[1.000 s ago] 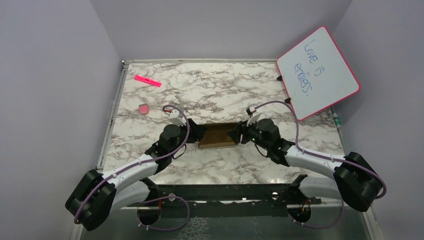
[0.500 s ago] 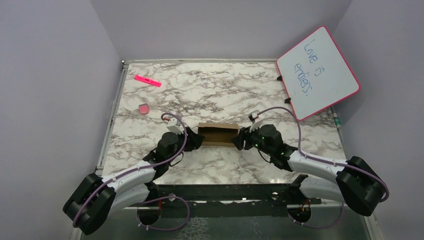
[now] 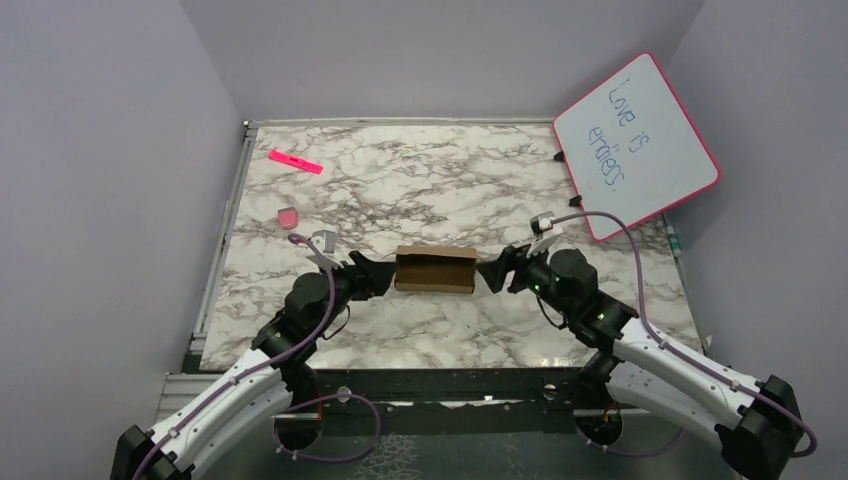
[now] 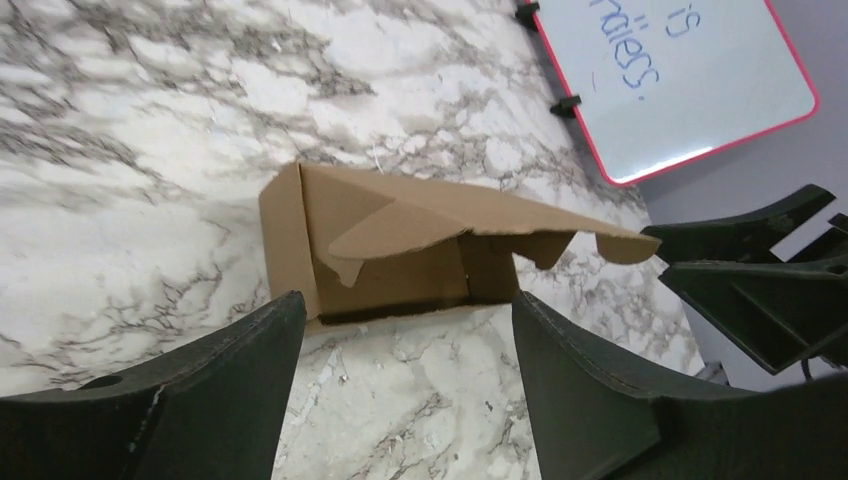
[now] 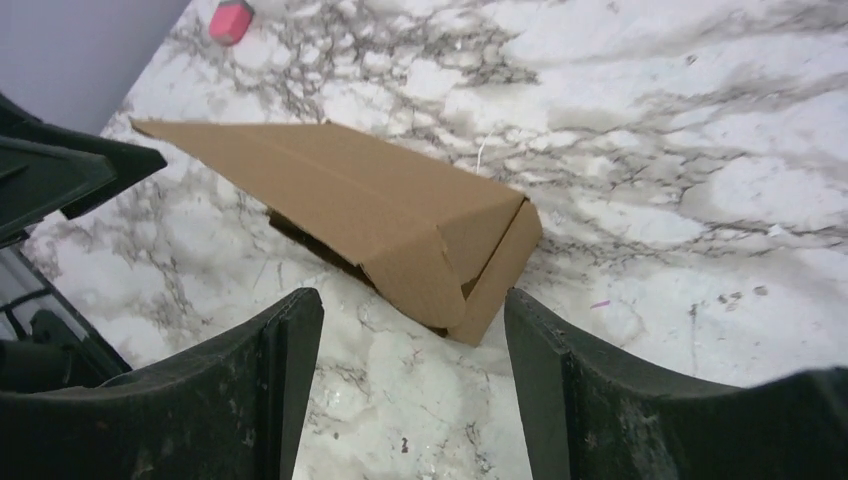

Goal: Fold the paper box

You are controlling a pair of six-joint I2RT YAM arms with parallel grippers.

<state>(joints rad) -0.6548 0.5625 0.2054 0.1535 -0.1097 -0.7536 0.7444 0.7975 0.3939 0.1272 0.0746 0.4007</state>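
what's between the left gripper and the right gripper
The paper box lies between the open left gripper and the open right gripper, seen best in the top external view.

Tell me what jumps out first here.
A brown box sits mid-table, its top flap slanting and not shut, with the left jaws and right jaws open on either side, not touching it. A pink-framed whiteboard with blue handwriting leans at the far right. A pink ruler lies far left.
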